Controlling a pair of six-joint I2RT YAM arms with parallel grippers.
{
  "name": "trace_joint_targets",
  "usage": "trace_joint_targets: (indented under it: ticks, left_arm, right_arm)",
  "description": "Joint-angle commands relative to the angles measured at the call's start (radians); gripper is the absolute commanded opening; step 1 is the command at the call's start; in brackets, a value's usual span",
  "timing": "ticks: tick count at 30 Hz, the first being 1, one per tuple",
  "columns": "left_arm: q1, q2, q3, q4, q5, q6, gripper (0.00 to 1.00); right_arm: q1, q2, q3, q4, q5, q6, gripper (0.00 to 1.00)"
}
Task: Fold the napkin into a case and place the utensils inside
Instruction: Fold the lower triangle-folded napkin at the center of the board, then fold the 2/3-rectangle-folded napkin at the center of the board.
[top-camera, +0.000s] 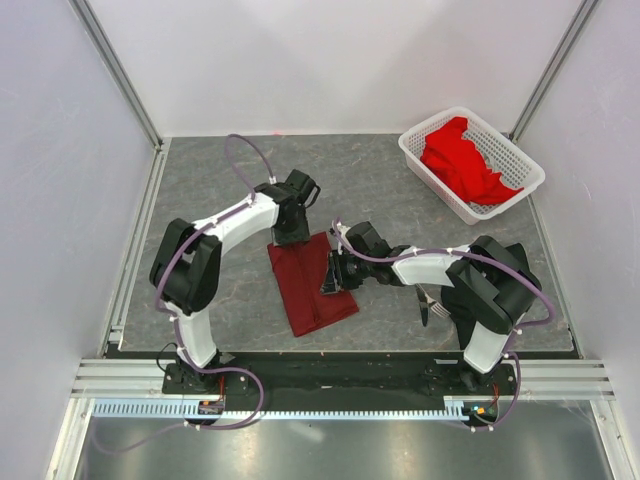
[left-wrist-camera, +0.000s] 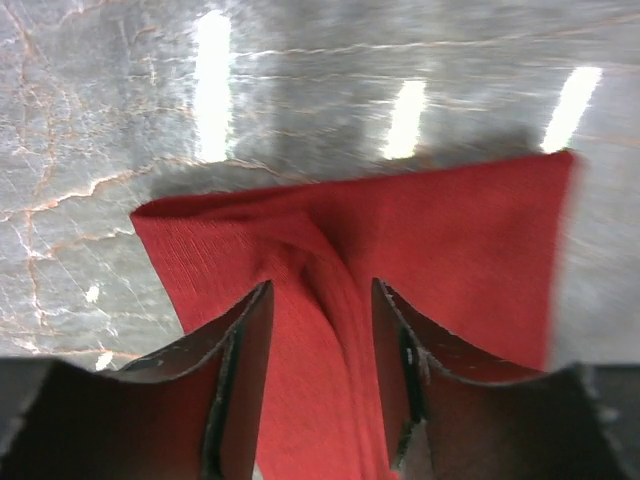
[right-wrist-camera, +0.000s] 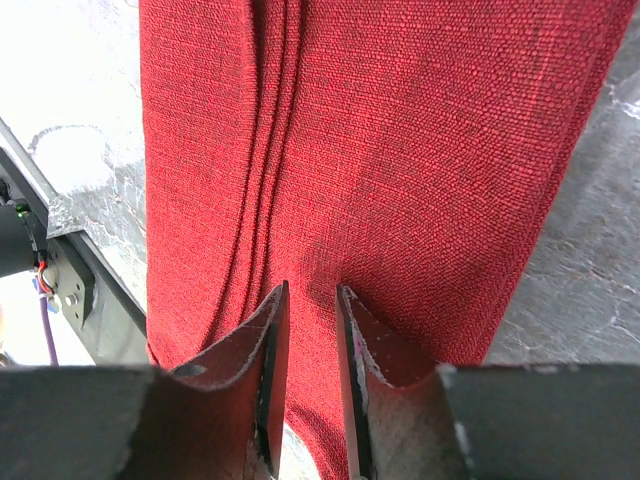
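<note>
The dark red napkin (top-camera: 312, 292) lies folded into a long narrow case shape on the grey table, between the two arms. My left gripper (top-camera: 292, 238) stands at its far end. In the left wrist view the left gripper (left-wrist-camera: 323, 285) is open, its jaws wide apart on either side of a raised ridge in the napkin (left-wrist-camera: 460, 240). My right gripper (top-camera: 333, 277) is at the napkin's right edge. The right wrist view shows the right gripper (right-wrist-camera: 312, 288) with a narrow gap between its jaws, low over the napkin (right-wrist-camera: 420, 130). A silver utensil (top-camera: 432, 303) peeks out beside the right arm, mostly hidden.
A white lattice basket (top-camera: 415, 147) holding bright red cloth (top-camera: 462, 160) stands at the back right corner. Metal frame rails run along the table's left side (top-camera: 135, 235) and front edge. White walls close in the back and sides.
</note>
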Motion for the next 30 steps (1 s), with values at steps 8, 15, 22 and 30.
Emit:
trace_joint_targets:
  ticks: [8,15,22,30]
  left_arm:
    - [-0.008,-0.183,0.0,0.031,0.028,0.057,0.64]
    - [-0.097,-0.084,0.05,-0.089,-0.173,-0.071,0.48]
    - [-0.125,0.025,0.092,-0.159,-0.245,-0.157,0.52]
    - [-0.129,0.113,0.149,-0.176,-0.259,-0.19,0.52]
  right_arm:
    - [-0.039,-0.024,0.072,-0.02,-0.005,-0.031,0.39]
    - [-0.056,-0.023,0.07,0.011,-0.04,-0.005,0.41]
    - [-0.062,-0.012,0.049,0.022,-0.049,-0.008,0.39]
    - [-0.07,0.002,0.027,0.046,-0.065,-0.008,0.38]
